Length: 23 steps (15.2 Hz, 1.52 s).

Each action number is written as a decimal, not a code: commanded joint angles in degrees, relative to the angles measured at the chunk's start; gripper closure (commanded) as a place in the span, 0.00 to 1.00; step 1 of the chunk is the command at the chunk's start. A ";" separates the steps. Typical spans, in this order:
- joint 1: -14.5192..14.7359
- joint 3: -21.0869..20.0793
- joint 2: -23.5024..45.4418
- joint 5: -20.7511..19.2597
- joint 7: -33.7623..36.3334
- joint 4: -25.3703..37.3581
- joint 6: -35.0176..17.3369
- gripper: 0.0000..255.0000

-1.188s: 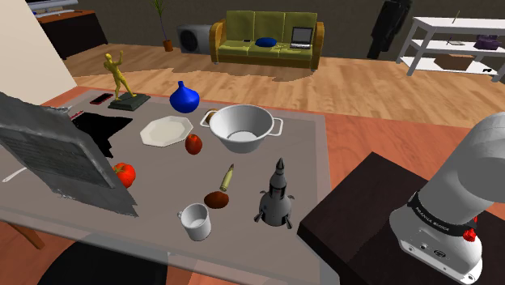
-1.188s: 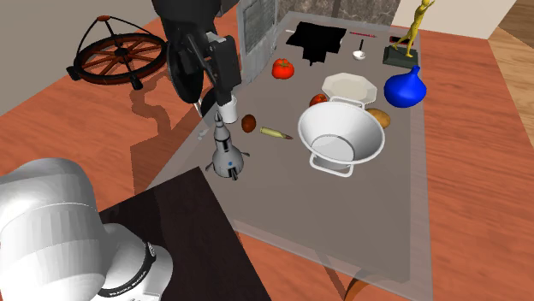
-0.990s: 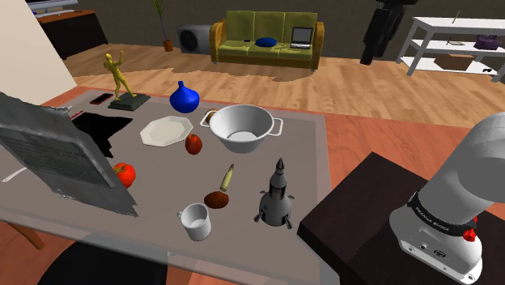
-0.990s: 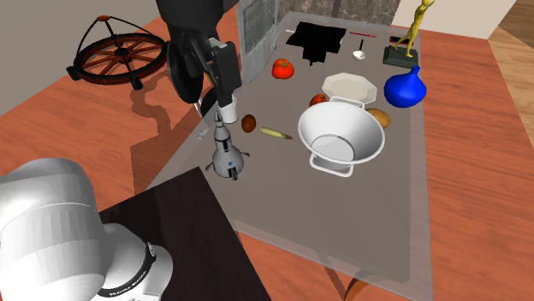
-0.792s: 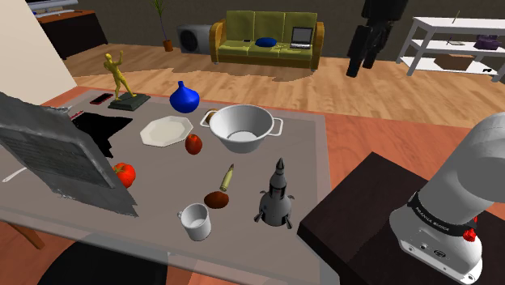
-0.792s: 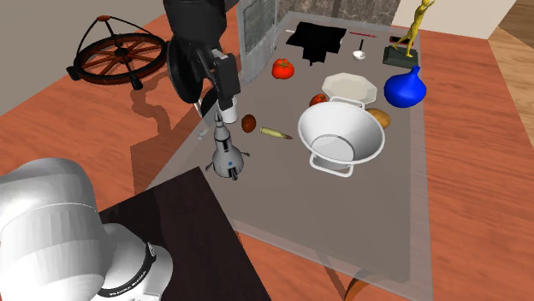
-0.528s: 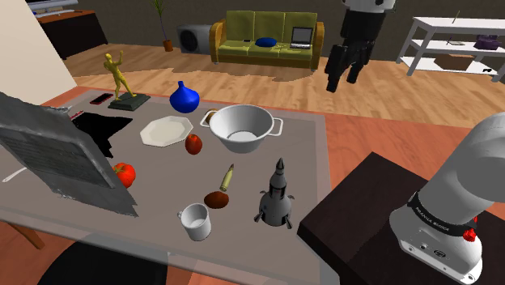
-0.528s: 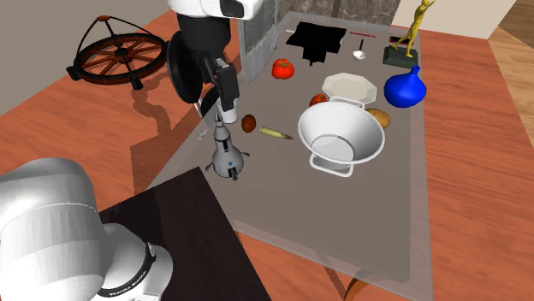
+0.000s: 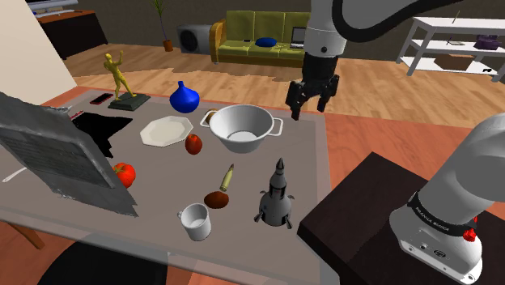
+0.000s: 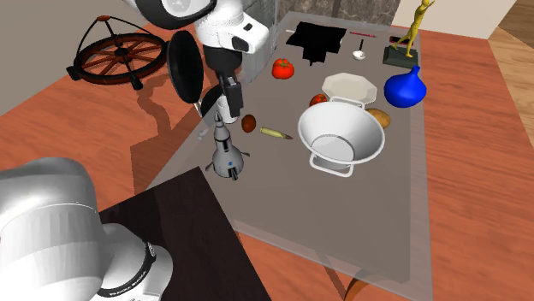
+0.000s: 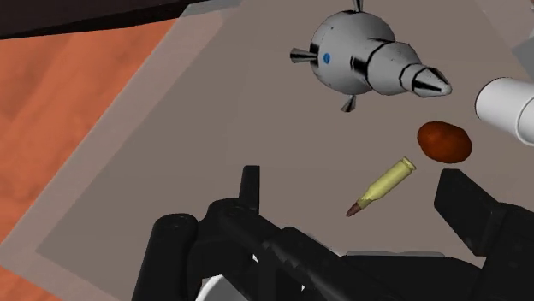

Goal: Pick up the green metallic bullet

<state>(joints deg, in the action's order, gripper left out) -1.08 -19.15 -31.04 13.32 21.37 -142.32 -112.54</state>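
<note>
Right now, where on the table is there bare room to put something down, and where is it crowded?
Bare: the wide strip of table between the white bowl, the rocket model and the table's edge toward the stand. Crowded: around the bullet, with the brown lump and white cup close by.

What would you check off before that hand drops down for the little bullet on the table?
1. Sight of the bullet, lying flat on the table: ok.
2. Opening of the hand: ok, fingers apart.
3. Nothing held in the hand: ok.
4. The hand down at the bullet: not ok; it hangs high above the table.
5. Room beside the bullet: ok; the brown lump lies close but apart, the rocket model farther off.
6. Fingers square across the bullet: cannot tell.
</note>
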 commanded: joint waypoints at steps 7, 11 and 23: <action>-3.17 -8.85 17.38 -2.51 16.23 3.46 -13.85 0.00; -4.60 -11.75 27.81 -8.01 26.13 7.22 -19.52 0.00; 2.92 -5.19 58.55 -26.62 53.35 26.20 -26.87 0.00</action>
<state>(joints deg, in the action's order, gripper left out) 0.79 -25.26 25.16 -12.31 72.75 -117.95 -139.07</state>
